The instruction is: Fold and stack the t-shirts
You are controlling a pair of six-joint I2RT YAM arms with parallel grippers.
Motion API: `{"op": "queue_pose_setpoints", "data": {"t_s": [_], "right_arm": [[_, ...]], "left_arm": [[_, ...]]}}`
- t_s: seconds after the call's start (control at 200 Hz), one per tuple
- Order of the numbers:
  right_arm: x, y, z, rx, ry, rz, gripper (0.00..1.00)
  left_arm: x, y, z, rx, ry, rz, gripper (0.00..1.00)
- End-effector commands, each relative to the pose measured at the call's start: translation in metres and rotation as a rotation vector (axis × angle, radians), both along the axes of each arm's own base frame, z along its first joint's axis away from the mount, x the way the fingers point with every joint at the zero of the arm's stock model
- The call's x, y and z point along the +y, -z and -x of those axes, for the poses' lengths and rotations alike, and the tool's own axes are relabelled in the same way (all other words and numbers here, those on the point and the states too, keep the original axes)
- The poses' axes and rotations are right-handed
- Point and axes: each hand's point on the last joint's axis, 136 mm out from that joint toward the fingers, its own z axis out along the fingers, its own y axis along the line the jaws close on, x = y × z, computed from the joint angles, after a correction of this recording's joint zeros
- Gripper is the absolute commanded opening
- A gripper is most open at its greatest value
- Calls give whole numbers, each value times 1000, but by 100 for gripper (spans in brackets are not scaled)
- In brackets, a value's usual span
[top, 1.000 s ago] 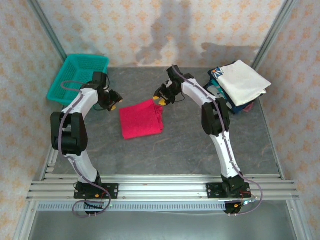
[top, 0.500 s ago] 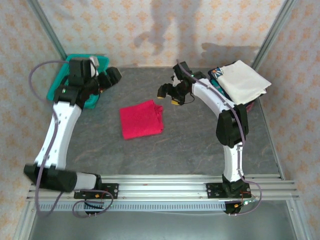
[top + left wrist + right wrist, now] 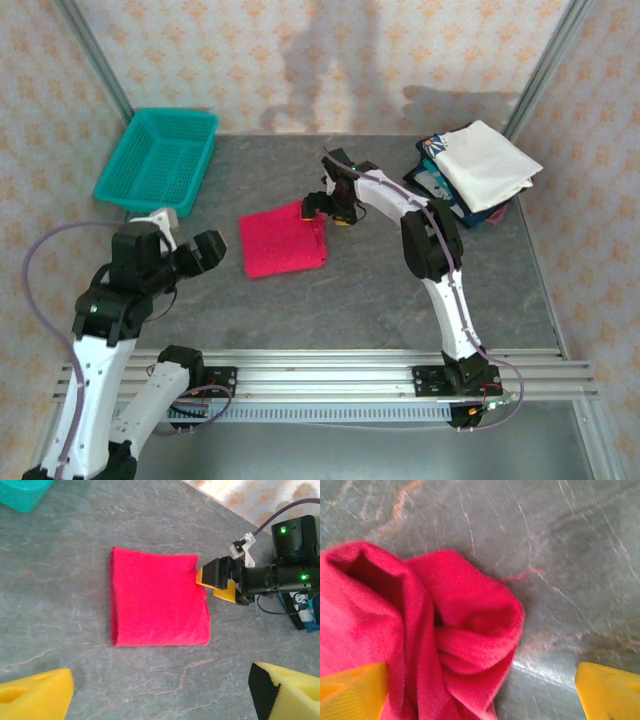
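1. Right arm: reaches forward and across to the left over the grey stone-patterned worktop (image 3: pixel 350 300). The right hand (image 3: pixel 328 208) sits low at the far right corner of the plain bright red cloth t-shirt (image 3: pixel 283 238).
2. Right hand, state: its yellow foam fingers (image 3: pixel 610 692) are spread wide. The bunched red corner lies between them, with the left finger over the cloth. Nothing is clamped.
3. Left arm: folded back toward its base at the near left. The left hand (image 3: pixel 205 250) is raised above the worktop, to the left of the red t-shirt and apart from it.
4. Left hand, state: wide open, with bare worktop between its yellow fingers (image 3: pixel 35 697).
5. Red t-shirt: folded into a rough square, lying flat at mid-worktop.
6. Other t-shirts: a plain white folded t-shirt (image 3: pixel 487 165) lies on top of dark navy t-shirts with teal-and-white print (image 3: pixel 437 180), stacked at the far right corner.
7. Teal plastic mesh basket (image 3: pixel 175 112): at the far left corner.
8. Change from half a second earlier: the left arm was stretched out to the basket and has since withdrawn to the near left. The right hand was lifted just beyond the red corner and has come down onto it. The red t-shirt and the stack lie as before.
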Motion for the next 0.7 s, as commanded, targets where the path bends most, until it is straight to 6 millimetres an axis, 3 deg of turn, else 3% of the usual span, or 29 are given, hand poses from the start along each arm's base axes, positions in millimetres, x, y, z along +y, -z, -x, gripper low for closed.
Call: {"op": "queue_pose_setpoints", "data": {"t_s": [0.0,0.215,0.52,0.625,0.696], "right_arm": [[16,-11,-16,-71,-23,-22,95],[30,6,-13,-39,-58,23,95],[15,30,-9,-36,-108,263,91],[24,36,-4,-36,-140,282,86],[34,43,1,-21,-149,273,75]], "left_arm": [[19,15,23,59,-61,-78,92],[24,15,25,53,-81,-100,92],[36,12,27,58,-114,-165,93],[37,9,26,47,-126,-162,93],[37,6,24,33,-127,-160,93]]}}
